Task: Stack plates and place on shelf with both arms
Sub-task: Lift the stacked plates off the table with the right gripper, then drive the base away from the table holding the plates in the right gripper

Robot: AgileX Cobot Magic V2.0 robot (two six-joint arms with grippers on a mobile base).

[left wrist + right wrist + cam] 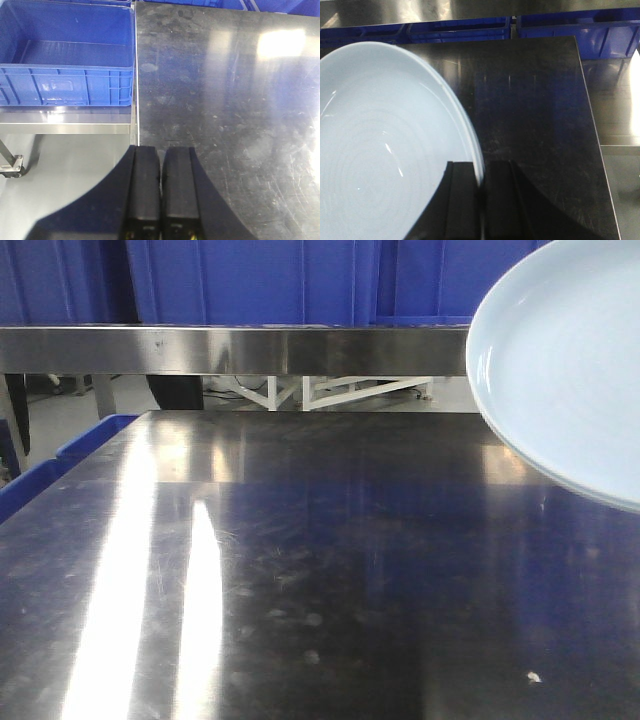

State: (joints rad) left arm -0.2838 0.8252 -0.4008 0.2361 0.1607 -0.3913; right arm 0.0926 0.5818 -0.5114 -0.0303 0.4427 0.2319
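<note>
While the left fingers point(150, 170) sit pressed together and empty above the tabletop point(225, 100) edge, the right fingers point(467, 190) pinch the near rim of a pale bluish-white plate point(385, 150). The front view shows the plate raised off the surface at the right, close to the steel shelf point(250, 350) behind. Its lower edge hints at a second rim, so stacking may be done; I cannot be sure. Shelving looks left to do. The left wrist view shows a blue crate point(70, 80) beside the tabletop.
</note>
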